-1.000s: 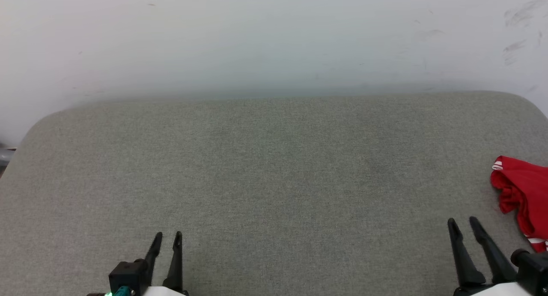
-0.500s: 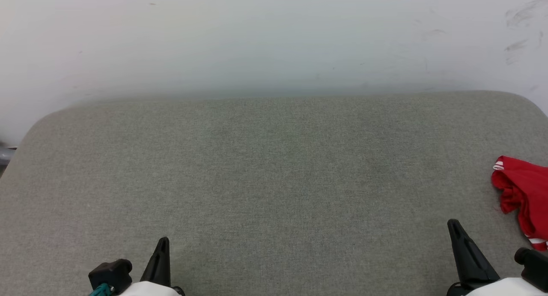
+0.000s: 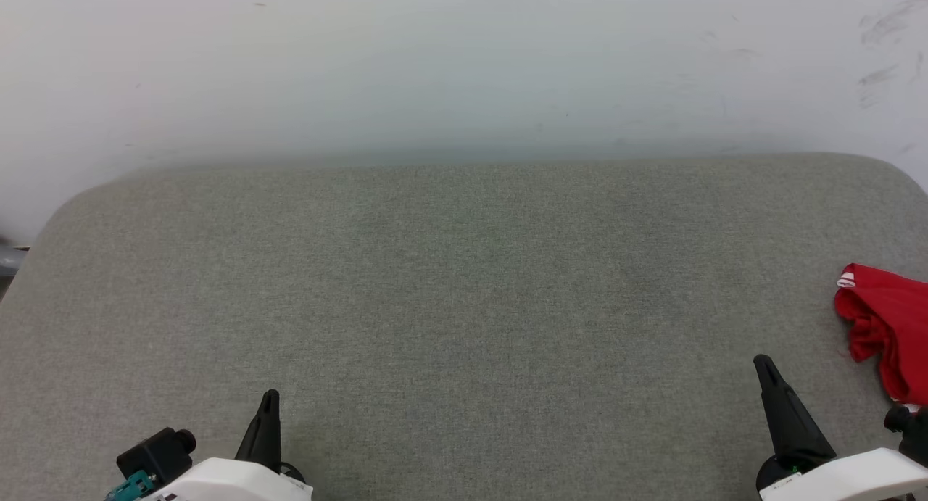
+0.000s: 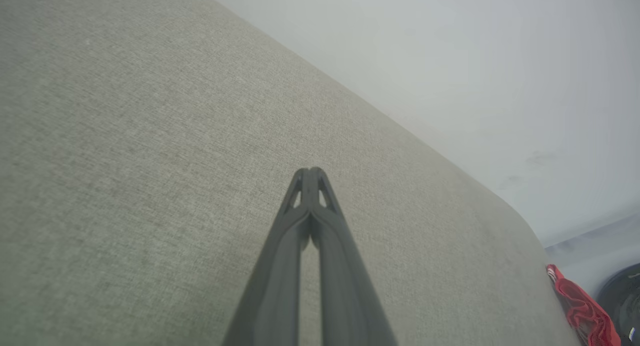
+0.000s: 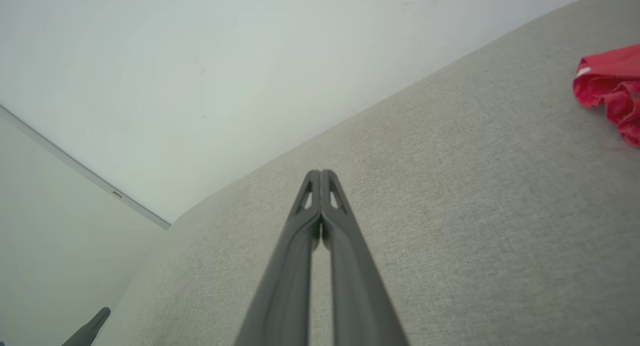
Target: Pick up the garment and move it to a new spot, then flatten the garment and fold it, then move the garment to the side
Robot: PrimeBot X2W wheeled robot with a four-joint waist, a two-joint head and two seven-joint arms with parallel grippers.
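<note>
Sitting bunched up at right edge of grey fabric surface (image 3: 464, 283): red jersey (image 3: 884, 327), white stripe trim peeking out, partly cut off by frame. Down by front edge, toward left corner, left gripper (image 3: 270, 398), fingers squeezed tip to tip, holding nothing. Same deal for right gripper (image 3: 761, 362) near front right corner: pinched together, empty, close to red jersey but not touching. Scuffed white wall (image 3: 464, 66) behind far edge.
</note>
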